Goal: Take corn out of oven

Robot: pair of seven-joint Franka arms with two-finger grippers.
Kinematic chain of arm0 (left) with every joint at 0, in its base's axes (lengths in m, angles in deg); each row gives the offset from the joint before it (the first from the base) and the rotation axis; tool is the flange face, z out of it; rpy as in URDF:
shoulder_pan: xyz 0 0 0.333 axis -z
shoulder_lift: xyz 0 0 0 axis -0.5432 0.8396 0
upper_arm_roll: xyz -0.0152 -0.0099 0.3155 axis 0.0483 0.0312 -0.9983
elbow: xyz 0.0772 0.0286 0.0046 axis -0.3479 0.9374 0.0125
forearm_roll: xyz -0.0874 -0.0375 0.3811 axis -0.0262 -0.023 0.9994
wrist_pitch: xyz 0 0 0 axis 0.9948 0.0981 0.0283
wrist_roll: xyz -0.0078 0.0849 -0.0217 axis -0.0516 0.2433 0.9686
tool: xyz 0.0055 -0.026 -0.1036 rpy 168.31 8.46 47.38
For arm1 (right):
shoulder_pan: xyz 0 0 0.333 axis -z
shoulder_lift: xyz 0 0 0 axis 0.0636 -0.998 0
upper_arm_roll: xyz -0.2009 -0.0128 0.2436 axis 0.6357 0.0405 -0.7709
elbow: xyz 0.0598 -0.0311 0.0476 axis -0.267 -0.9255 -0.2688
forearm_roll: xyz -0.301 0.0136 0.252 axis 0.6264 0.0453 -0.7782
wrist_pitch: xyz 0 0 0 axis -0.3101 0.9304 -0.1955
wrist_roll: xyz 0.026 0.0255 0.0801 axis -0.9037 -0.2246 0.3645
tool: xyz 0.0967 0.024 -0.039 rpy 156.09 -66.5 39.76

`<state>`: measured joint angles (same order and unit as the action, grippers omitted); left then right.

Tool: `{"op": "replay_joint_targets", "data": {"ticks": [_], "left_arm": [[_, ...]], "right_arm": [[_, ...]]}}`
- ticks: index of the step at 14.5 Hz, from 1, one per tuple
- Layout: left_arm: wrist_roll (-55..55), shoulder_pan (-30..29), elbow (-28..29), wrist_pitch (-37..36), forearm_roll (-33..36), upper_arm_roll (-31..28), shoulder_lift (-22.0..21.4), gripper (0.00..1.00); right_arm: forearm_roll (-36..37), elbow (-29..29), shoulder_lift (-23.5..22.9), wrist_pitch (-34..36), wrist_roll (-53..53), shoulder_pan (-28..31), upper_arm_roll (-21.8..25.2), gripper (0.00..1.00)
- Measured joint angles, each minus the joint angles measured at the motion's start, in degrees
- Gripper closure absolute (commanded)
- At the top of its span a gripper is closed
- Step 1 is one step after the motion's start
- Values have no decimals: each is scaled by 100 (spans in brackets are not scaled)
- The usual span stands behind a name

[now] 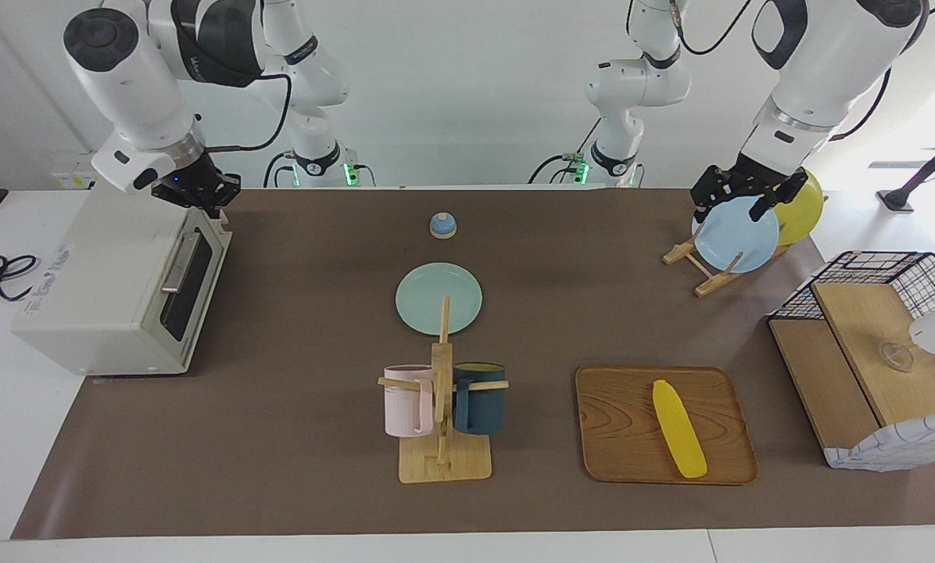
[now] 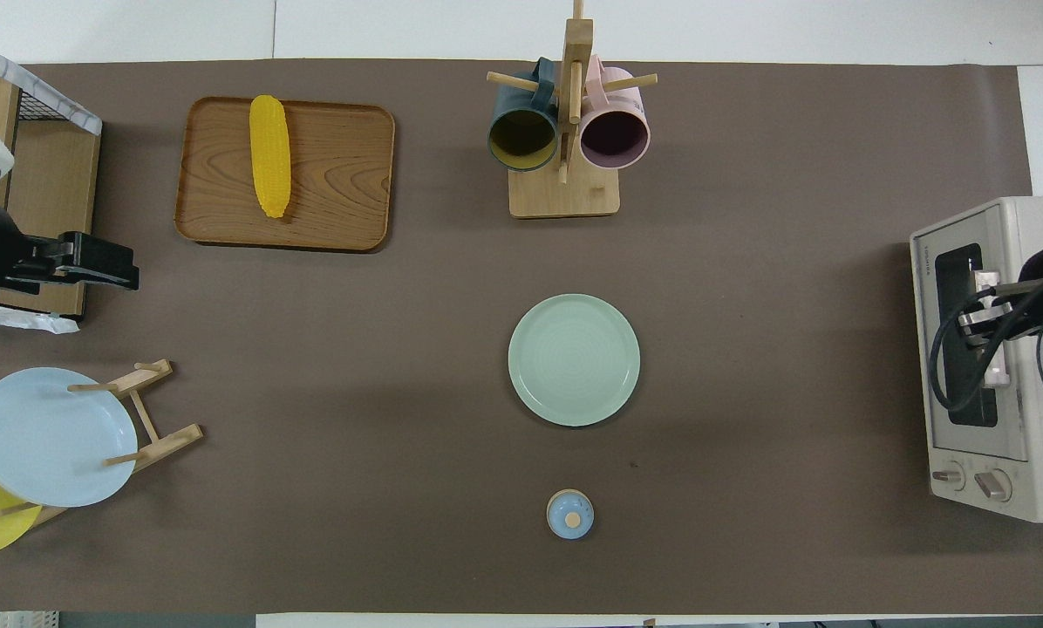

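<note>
Corn (image 1: 679,429) lies flat on wooden tray (image 1: 616,453), at left arm's end of table, farther from robots than plate rack (image 1: 702,266)

Oven (image 1: 100,289) at right arm's end, door shut, handle (image 1: 177,263) facing table middle

Right gripper (image 1: 202,194) up over oven's top edge above door, fingertips pressed together, holding nothing

Left gripper (image 1: 737,191) high beside blue plate in rack, fingers spread wide, empty

Bare mat between oven and green plate (image 1: 438,298); mug stand (image 1: 444,422) beside tray

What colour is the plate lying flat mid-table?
Pale green plate; it shows best in the overhead view.
</note>
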<state>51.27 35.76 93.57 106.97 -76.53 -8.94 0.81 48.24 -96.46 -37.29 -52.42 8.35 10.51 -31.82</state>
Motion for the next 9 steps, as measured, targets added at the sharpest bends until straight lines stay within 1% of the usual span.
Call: {"op": "replay_joint_targets", "data": {"ticks": [2, 3, 4, 5, 9], "left_arm": [[0, -1, 0, 0, 0, -5, 0, 0], [0, -3, 0, 0, 0, -8, 0, 0], [0, -3, 0, -1, 0, -10, 0, 0], [0, -4, 0, -1, 0, -11, 0, 0], [0, -4, 0, -1, 0, -12, 0, 0]], "right_arm": [[-99, 446, -215, 205, -222, -3, -197, 100], [-145, 593, -306, 243, -328, -5, -285, 93], [-224, 681, -374, 244, -393, -6, -336, 57], [-326, 731, -428, 244, -430, -6, -356, 1], [-426, 731, -555, 266, -452, -94, -339, 0]]}}
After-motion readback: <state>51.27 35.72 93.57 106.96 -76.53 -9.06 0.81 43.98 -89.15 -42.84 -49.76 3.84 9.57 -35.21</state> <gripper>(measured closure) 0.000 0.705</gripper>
